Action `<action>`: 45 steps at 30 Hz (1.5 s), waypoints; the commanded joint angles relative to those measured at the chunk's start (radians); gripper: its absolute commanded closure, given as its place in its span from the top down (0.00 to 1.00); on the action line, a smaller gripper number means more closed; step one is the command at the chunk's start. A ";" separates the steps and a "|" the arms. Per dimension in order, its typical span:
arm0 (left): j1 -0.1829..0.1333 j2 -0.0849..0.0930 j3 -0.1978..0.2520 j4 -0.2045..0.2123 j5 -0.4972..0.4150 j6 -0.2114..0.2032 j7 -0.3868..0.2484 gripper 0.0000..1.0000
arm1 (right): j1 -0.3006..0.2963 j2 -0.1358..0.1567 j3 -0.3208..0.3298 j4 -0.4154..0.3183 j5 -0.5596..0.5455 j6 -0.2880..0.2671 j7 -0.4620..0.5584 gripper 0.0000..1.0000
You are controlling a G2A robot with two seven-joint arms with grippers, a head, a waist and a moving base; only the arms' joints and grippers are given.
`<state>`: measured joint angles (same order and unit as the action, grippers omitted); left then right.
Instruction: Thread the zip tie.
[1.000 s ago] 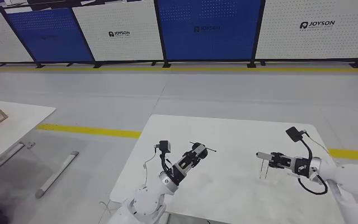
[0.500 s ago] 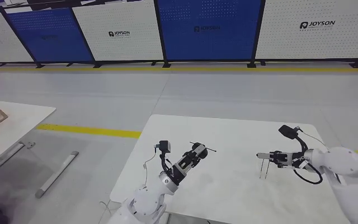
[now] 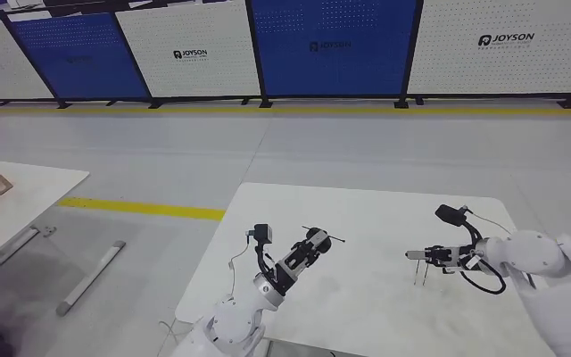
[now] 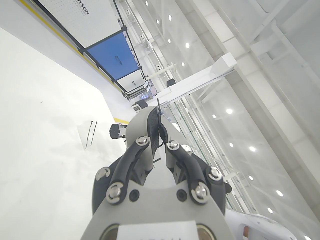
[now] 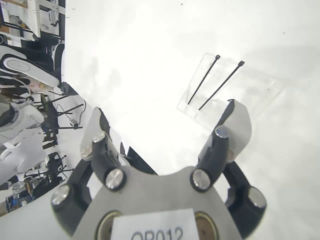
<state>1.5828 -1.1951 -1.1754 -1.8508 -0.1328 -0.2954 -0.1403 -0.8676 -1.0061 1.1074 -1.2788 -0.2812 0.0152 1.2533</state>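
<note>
My left gripper (image 3: pixel 315 241) hovers over the table's left half, shut on a thin black zip tie (image 3: pixel 325 234) that sticks out crosswise on both sides. In the left wrist view the tie's end (image 4: pixel 158 105) pokes out past the closed fingertips. Two more black zip ties (image 5: pixel 203 79) lie side by side on a clear plastic sheet (image 5: pixel 260 88) on the table's right half. My right gripper (image 5: pixel 167 119) is open just beside them, one finger (image 5: pixel 237 121) over the sheet's edge. From above, that gripper (image 3: pixel 417 256) sits right by the two ties (image 3: pixel 419 273).
The white table (image 3: pixel 375 214) is bare between the two arms. Its far edge runs some way behind the right gripper (image 5: pixel 140 156). Blue and white panels (image 3: pixel 330 45) stand across the floor far behind.
The right arm has swung in, its wrist turning and lowering. Its gripper has edged slightly toward the two ties on the sheet. The left arm with its tie has kept still.
</note>
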 commanded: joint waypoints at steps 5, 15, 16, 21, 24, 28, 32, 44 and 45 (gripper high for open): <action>0.000 0.000 0.000 0.000 0.000 0.000 0.000 0.00 | 0.000 0.000 0.002 0.001 0.004 0.001 -0.017 1.00; 0.000 0.000 0.000 0.000 0.000 0.000 0.000 0.00 | 0.008 0.001 -0.010 -0.006 -0.046 0.061 -0.037 1.00; 0.000 0.000 0.000 0.000 0.000 0.000 0.000 0.00 | 0.008 0.001 -0.010 -0.006 -0.046 0.061 -0.037 1.00; 0.000 0.000 0.000 0.000 0.000 0.000 0.000 0.00 | 0.008 0.001 -0.010 -0.006 -0.046 0.061 -0.037 1.00; 0.000 0.000 0.000 0.000 0.000 0.000 0.000 0.00 | 0.002 -0.001 -0.027 -0.006 -0.076 0.083 -0.052 1.00; 0.000 0.000 0.000 0.000 0.000 0.000 0.000 0.00 | 0.017 -0.004 -0.042 0.003 -0.096 0.105 -0.044 0.98; 0.000 0.000 0.000 0.000 0.000 0.000 0.000 0.00 | 0.029 -0.005 -0.048 0.018 -0.102 0.115 -0.039 0.15; 0.000 0.000 0.000 0.000 0.000 0.000 0.000 0.00 | 0.064 -0.021 -0.108 0.063 -0.152 0.186 -0.033 0.18; 0.000 0.000 0.000 0.000 0.000 0.000 0.000 0.00 | 0.065 -0.022 -0.111 0.065 -0.152 0.187 -0.032 0.17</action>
<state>1.5828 -1.1951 -1.1754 -1.8508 -0.1328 -0.2954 -0.1403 -0.8039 -1.0276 0.9988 -1.2162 -0.4328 0.2012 1.2199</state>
